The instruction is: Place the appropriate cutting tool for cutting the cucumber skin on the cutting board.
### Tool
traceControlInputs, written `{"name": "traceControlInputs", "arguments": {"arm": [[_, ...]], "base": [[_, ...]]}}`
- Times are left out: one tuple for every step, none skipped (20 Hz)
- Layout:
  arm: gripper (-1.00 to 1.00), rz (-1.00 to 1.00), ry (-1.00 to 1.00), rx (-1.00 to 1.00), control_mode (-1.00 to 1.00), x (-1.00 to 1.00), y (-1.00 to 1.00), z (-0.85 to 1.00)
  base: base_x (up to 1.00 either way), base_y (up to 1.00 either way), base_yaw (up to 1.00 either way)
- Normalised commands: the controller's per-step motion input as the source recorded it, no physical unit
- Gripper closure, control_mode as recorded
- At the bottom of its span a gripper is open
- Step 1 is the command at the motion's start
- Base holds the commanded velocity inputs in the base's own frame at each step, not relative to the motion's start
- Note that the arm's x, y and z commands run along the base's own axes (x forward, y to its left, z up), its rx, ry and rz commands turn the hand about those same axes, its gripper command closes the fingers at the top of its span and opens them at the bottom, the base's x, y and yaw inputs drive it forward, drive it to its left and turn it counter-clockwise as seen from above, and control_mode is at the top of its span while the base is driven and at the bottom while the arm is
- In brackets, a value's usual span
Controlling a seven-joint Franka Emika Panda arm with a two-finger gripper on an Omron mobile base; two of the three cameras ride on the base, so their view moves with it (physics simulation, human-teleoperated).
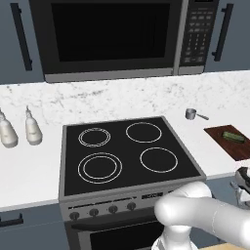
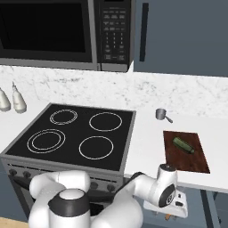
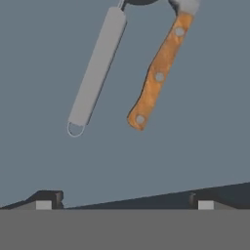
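I see fingers (image 3: 124, 204) wide open, empty, above peeler (image 3: 95, 73) (knife (image 3: 157, 73) beside); cucumber (image 2: 183, 144) alone on cutting board (image 2: 196, 162); pick, place left.

Rendered kitchen: stovetop (image 1: 128, 154), microwave (image 1: 110, 36), marble counter (image 2: 151, 147), blue cabinets (image 2: 187, 35).

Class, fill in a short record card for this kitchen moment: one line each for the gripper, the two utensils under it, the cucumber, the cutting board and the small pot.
gripper: open, holding nothing, poised over a grey-blue surface
cutting tool: slim pale grey handle with a ring end, lying flat
knife: wooden riveted handle, beside the grey tool, apart from it
cucumber: lies on the board
cutting board: on the counter right of the stovetop
small steel pot: on the counter behind the board
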Motion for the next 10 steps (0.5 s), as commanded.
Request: {"name": "traceControlInputs", "arguments": {"arm": [[-1.00, 0.09, 0.00, 0.00, -1.00, -0.41, 0.00, -0.31], [-1.00, 0.09, 0.00, 0.00, -1.00, -0.42, 0.00, -0.28], [-1.00, 0.09, 0.00, 0.00, -1.00, -0.42, 0.00, -0.31], [-1.00, 0.10, 0.00, 0.00, -1.00, -0.41, 0.00, -0.29], [-1.00, 0.10, 0.00, 0.00, -1.00, -0.43, 0.00, -0.29], [-1.00, 0.09, 0.00, 0.00, -1.00, -0.44, 0.00, -0.23], [-1.00, 0.09, 0.00, 0.00, -1.00, -0.42, 0.00, -0.20], [-1.00, 0.09, 0.00, 0.00, -1.00, -0.41, 0.00, -0.10], [-1.00, 0.09, 0.00, 0.00, -1.00, -0.41, 0.00, -0.05], [-1.00, 0.09, 0.00, 0.00, -1.00, -0.41, 0.00, -0.01]], "base": [[0.00, 0.00, 0.00], [0.00, 0.00, 0.00], [0.00, 0.00, 0.00], [0.00, 0.00, 0.00], [0.00, 0.00, 0.00], [0.00, 0.00, 0.00], [0.00, 0.00, 0.00], [0.00, 0.00, 0.00], [0.00, 0.00, 0.00], [0.00, 0.00, 0.00]]}}
